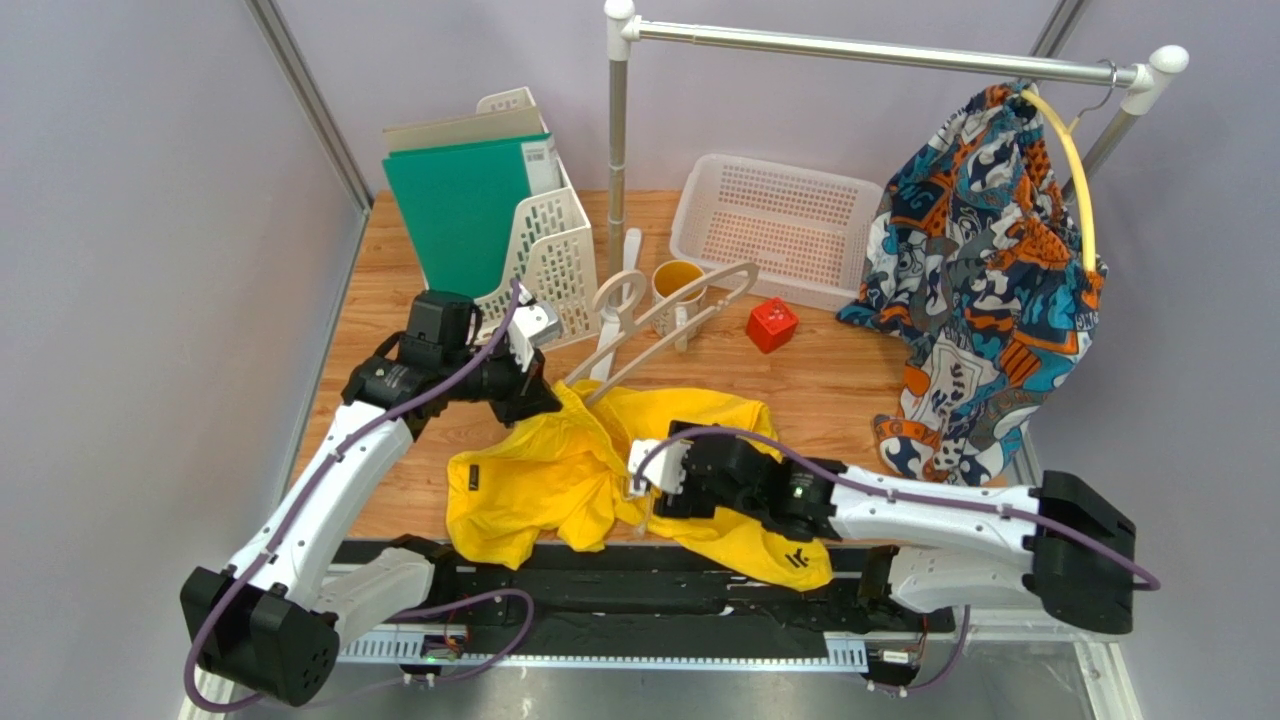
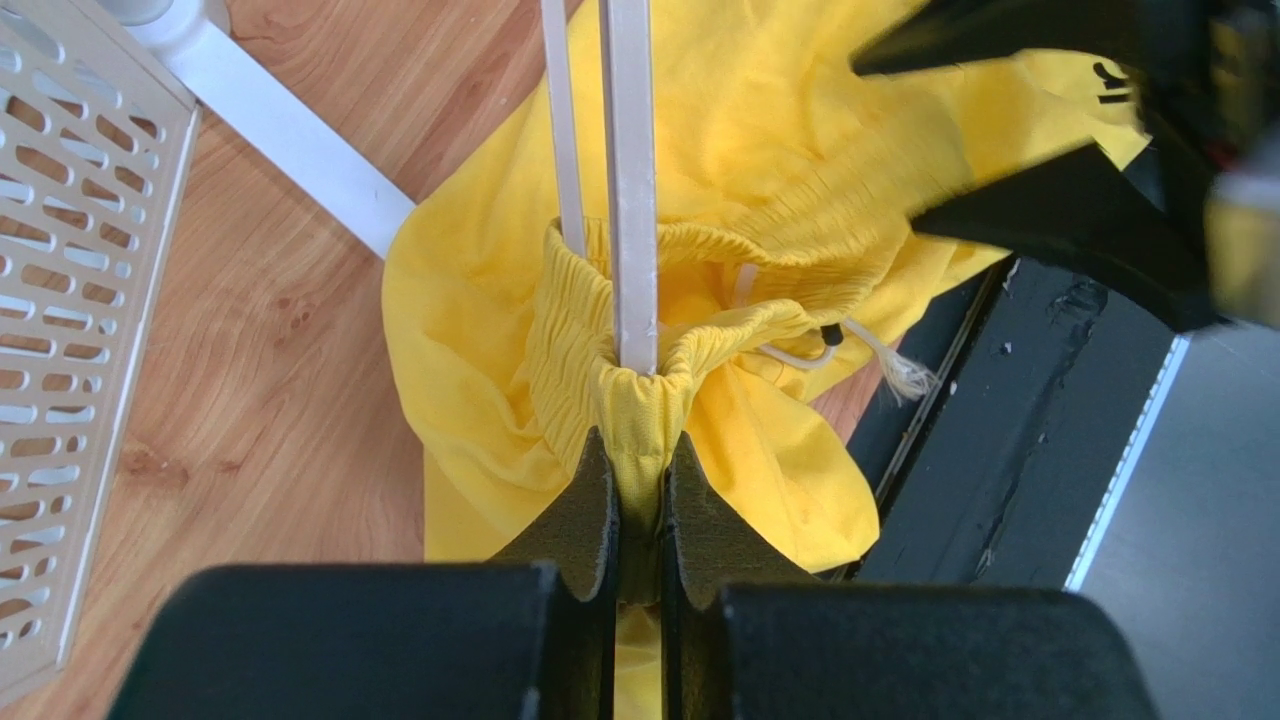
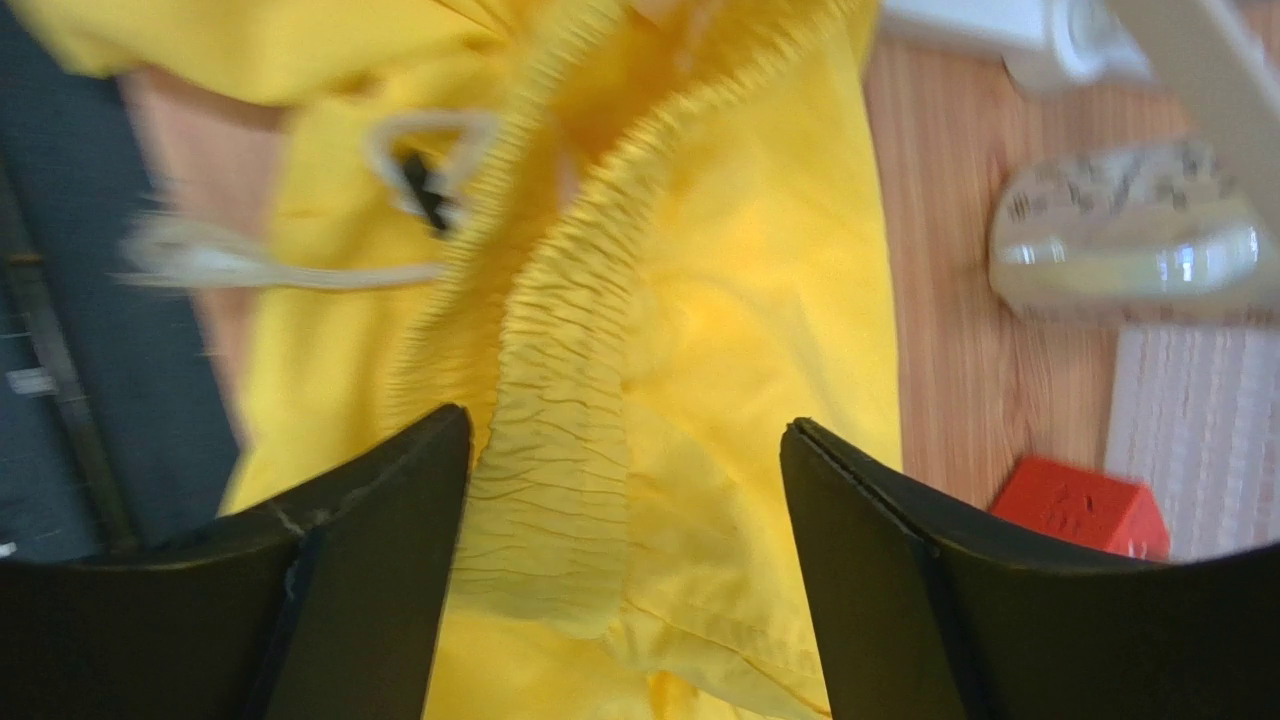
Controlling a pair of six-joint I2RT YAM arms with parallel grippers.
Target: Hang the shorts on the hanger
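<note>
Left gripper: pinched tight on the gathered waistband of the shorts.
Right gripper: jaws wide, astride the waistband, gripping nothing.
Shorts: crumpled, lower centre of top view.
Hanger: bars enter the waistband from above.

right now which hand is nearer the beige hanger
Left. The left hand pinches the shorts right beside the end of the hanger; the right hand hangs open over the shorts, farther off on the near side.
</note>
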